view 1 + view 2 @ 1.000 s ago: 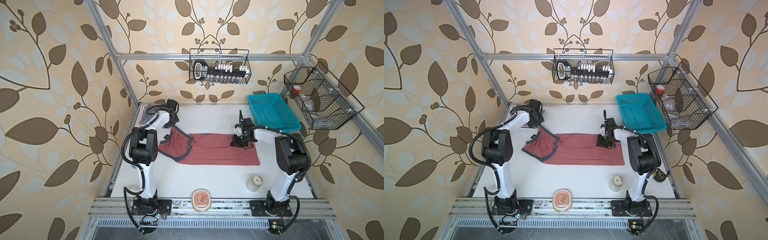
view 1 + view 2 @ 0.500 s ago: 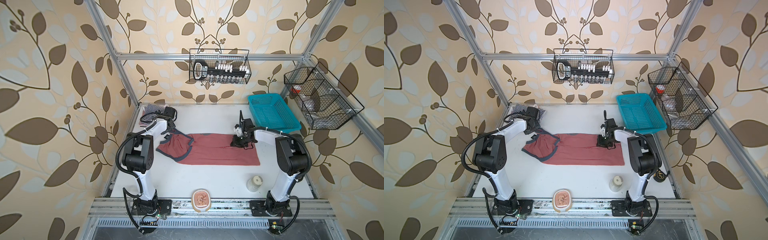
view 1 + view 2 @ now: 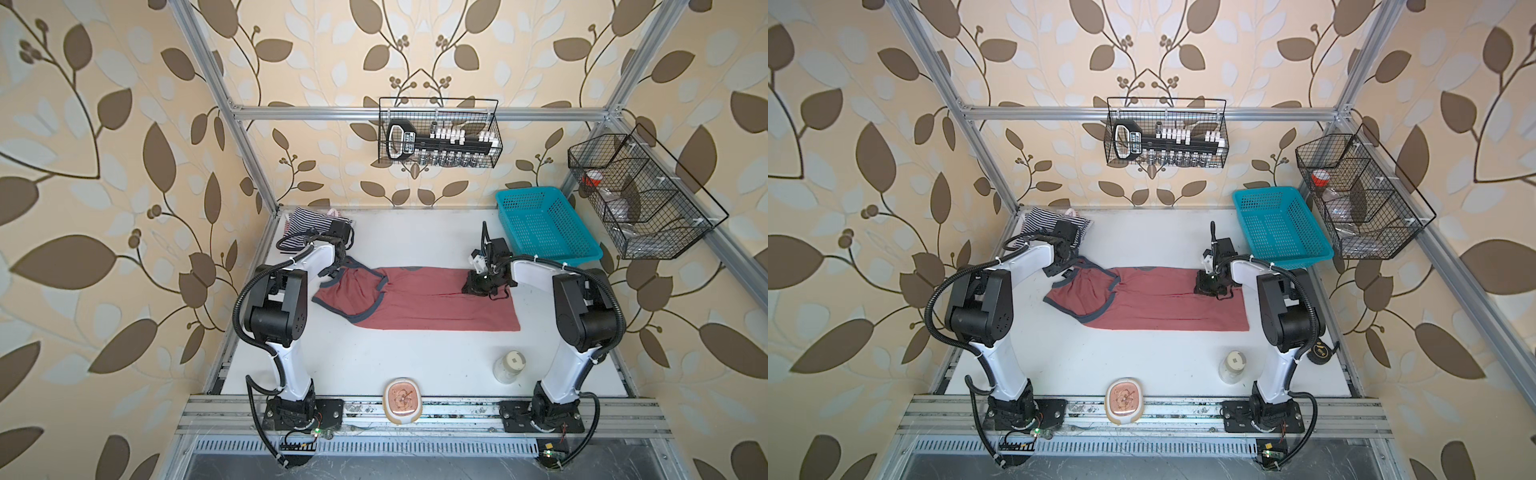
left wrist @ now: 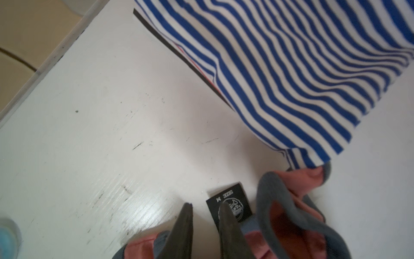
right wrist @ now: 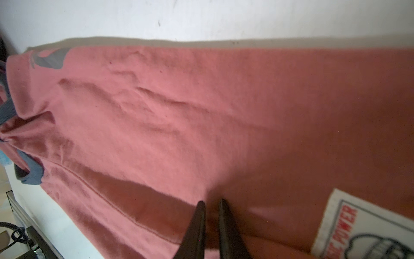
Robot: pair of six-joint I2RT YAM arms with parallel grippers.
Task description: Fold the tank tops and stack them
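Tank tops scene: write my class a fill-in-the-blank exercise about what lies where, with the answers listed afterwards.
1. The folded top in the far left corner shows navy-and-white ____.
2. The spread-out tank top is mainly ____, with grey trim.
3. The black label beside the left tool reads SIZE ____.
4. The teal basket stands in the far ____ corner.
Answers: stripes; red; M; right.

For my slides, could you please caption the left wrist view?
Left hand open over dusty red tank top, navy-striped top beyond.
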